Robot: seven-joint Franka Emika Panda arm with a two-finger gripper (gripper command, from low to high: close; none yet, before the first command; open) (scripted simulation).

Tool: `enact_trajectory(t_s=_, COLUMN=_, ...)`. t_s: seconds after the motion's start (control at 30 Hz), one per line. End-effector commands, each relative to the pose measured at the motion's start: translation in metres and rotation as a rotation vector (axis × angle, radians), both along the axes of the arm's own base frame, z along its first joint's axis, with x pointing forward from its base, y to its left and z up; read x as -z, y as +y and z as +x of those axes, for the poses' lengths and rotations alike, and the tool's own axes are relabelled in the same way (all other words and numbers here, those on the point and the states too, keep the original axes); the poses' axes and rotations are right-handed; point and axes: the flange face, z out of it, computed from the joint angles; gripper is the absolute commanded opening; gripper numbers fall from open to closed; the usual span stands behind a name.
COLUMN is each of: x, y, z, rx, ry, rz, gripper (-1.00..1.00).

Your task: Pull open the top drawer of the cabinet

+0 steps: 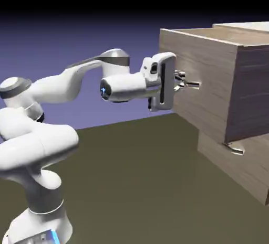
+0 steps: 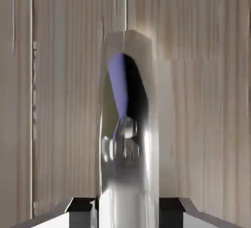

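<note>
Arm: I see my white arm (image 1: 63, 85) rising from the lower left of the exterior view and reaching level to the right, toward the cabinet (image 1: 252, 164).
Jaws: I have the gripper (image 1: 181, 82) closed on the silver handle (image 1: 190, 84) of the top drawer (image 1: 202, 80); the jaws stand narrow, pinching the metal from both sides.
Hand view: the handle (image 2: 128, 124) fills the middle as a tall shiny bar, with a blue-violet reflection on it, and my two grey fingertips (image 2: 81, 206) sit against it to the left and right at the bottom edge. Wood grain fills everything behind.
Top drawer: I see it standing out from the cabinet's body, its front well forward of the lower drawer's front, with its open top showing at the upper right.
Lower drawer: its front (image 1: 236, 161) sits further back, with its own small silver handle (image 1: 235, 149) untouched.
Floor: the dark olive floor (image 1: 136, 185) carries the cabinet and my arm's base.
</note>
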Motion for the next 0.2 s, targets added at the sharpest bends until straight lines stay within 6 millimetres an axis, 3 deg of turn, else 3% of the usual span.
enact_trajectory(t_s=0.0, x=0.000, y=0.000, z=-0.011, rx=0.000, ry=-0.002, rz=0.000, gripper=-1.00)
enact_trajectory(t_s=0.07, x=0.000, y=0.000, z=-0.027, rx=0.000, ry=-0.002, rz=0.000, gripper=-1.00)
enact_trajectory(t_s=0.1, x=0.000, y=0.000, z=-0.027, rx=0.000, ry=-0.002, rz=0.000, gripper=1.00)
enact_trajectory(t_s=0.17, x=0.000, y=0.001, z=-0.037, rx=0.000, ry=-0.002, rz=-0.001, gripper=1.00)
